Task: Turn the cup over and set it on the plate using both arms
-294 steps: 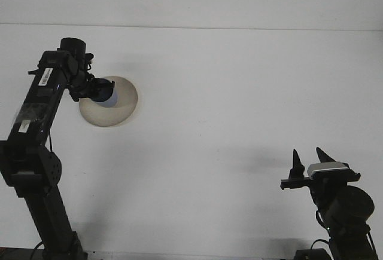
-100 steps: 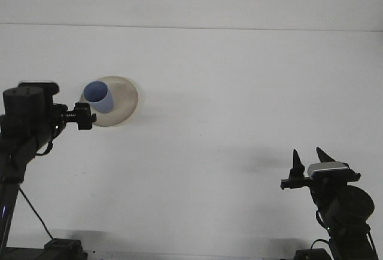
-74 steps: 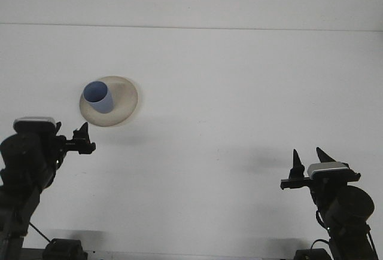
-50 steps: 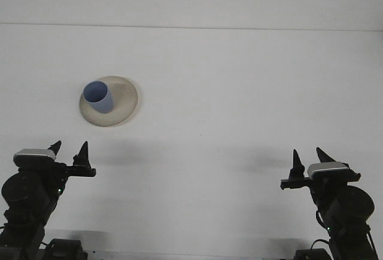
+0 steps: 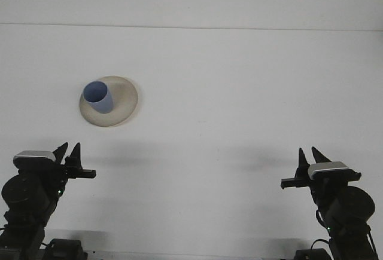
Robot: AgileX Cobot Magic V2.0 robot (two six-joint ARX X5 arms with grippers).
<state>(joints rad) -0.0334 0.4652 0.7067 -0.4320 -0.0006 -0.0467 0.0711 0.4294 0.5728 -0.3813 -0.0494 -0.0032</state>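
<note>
- On the plate (image 5: 117, 106), far left of the table (image 5: 239, 92), the cup (image 5: 99, 97) is standing mouth-up, its long axis upright with a slight lean.
- You are looking at a task that appears finished: cup flipped, resting inside the plate's left part.
- Left gripper (image 5: 67, 152) is sitting low at the near edge, fingers parted, holding nothing; the cup is lying ahead of it and slightly right, well apart.
- Right gripper (image 5: 309, 155) is parked near right, fingers likewise parted and empty, much farther from the cup.
- If any correction is needed, you are better served by the left arm.
</note>
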